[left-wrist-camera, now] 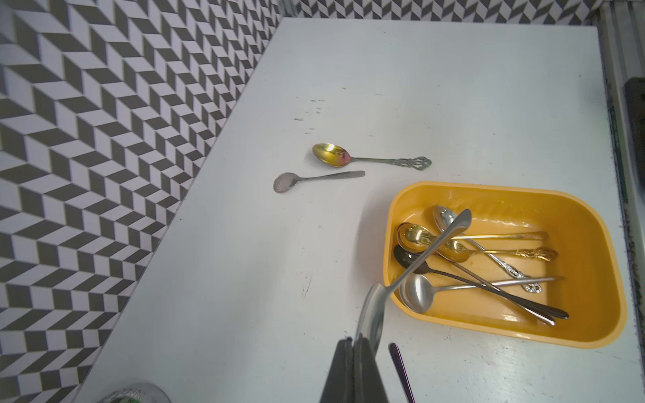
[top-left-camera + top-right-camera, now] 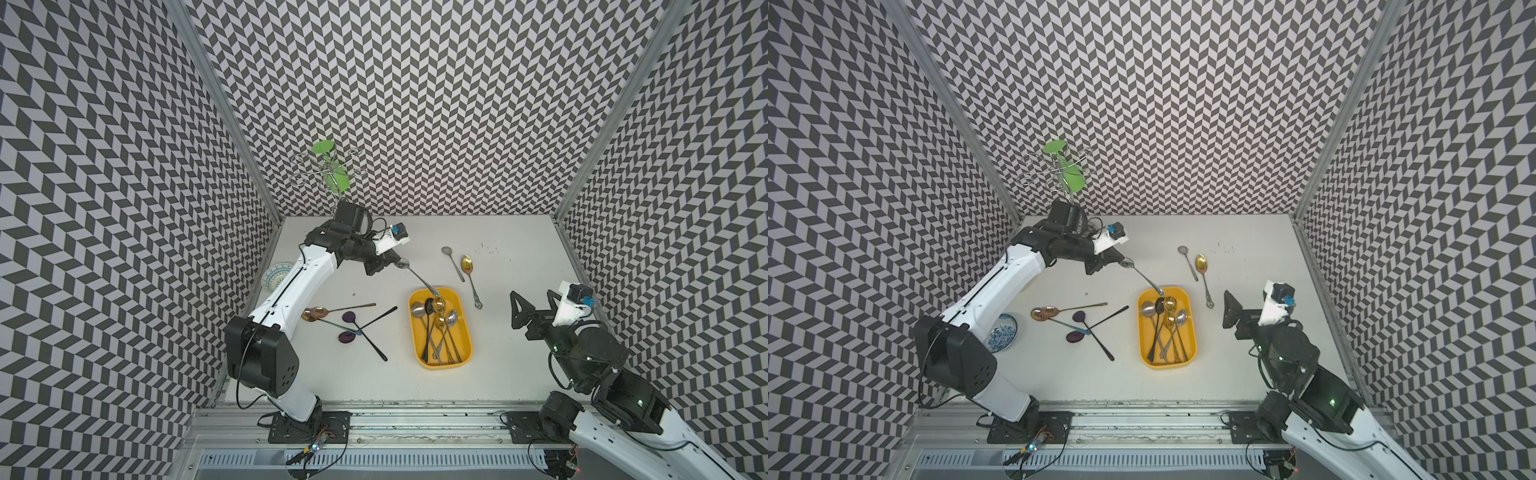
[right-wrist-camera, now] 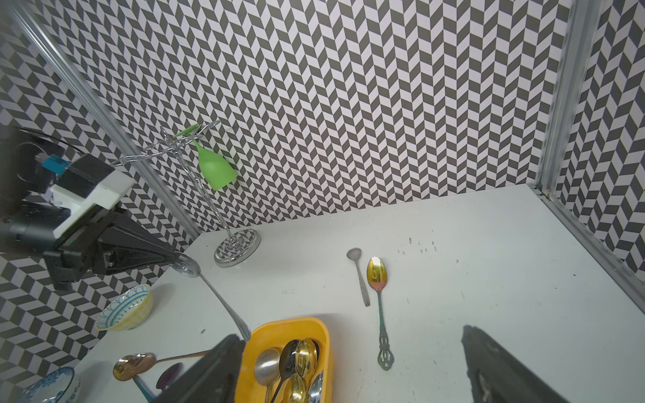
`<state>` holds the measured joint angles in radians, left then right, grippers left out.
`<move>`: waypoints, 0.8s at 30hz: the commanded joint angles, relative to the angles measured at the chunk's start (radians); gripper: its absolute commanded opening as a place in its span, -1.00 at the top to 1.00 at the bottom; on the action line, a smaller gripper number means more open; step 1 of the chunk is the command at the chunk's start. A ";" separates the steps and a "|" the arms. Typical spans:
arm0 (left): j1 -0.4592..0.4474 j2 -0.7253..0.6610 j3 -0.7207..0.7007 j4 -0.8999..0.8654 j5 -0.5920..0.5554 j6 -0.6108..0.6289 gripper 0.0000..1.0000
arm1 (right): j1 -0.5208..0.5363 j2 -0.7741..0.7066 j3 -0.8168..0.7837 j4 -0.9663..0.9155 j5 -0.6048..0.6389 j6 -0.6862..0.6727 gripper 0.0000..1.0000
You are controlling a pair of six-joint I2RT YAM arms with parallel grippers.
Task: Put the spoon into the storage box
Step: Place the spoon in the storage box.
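My left gripper [image 2: 397, 262] [image 1: 352, 340] is shut on the bowl of a silver spoon [image 2: 417, 277] [image 1: 427, 253], held above the table. The spoon's handle slopes down, and its tip hangs over the far end of the yellow storage box [image 2: 468, 336] [image 1: 488, 186]. The left gripper [image 2: 1121, 262] and its spoon [image 2: 1144, 277] are also in a top view, and the spoon [image 3: 220, 300] shows in the right wrist view. Several spoons lie inside the storage box [image 2: 1140, 332]. My right gripper [image 2: 534, 305] [image 3: 352, 336] stands open and empty, right of the box.
A small silver spoon [image 2: 453, 264] and a gold ornate-handled spoon [image 2: 471, 278] lie beyond the box. A copper spoon [image 2: 320, 312] and dark crossed spoons [image 2: 357, 328] lie to its left. A patterned bowl [image 2: 276, 276], a blue bowl [image 2: 1003, 332] and a rack holding a green glass [image 2: 328, 170] stand at the left.
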<state>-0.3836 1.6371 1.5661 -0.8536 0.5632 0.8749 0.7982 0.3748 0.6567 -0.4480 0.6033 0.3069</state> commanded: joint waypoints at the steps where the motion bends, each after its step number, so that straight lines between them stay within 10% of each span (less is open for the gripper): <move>1: -0.095 0.032 0.038 -0.110 -0.128 0.139 1.00 | 0.004 -0.012 -0.008 0.034 0.020 0.004 -0.98; 18: -0.394 0.153 0.058 -0.147 -0.350 0.288 0.97 | 0.004 -0.008 -0.011 0.042 0.006 -0.007 -0.99; 24: -0.406 0.108 0.040 -0.086 -0.350 0.281 0.33 | 0.004 -0.011 -0.012 0.041 0.011 -0.004 -0.99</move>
<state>-0.7876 1.7901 1.5963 -0.9638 0.2211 1.1435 0.7982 0.3740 0.6548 -0.4477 0.6064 0.3061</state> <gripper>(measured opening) 0.316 0.993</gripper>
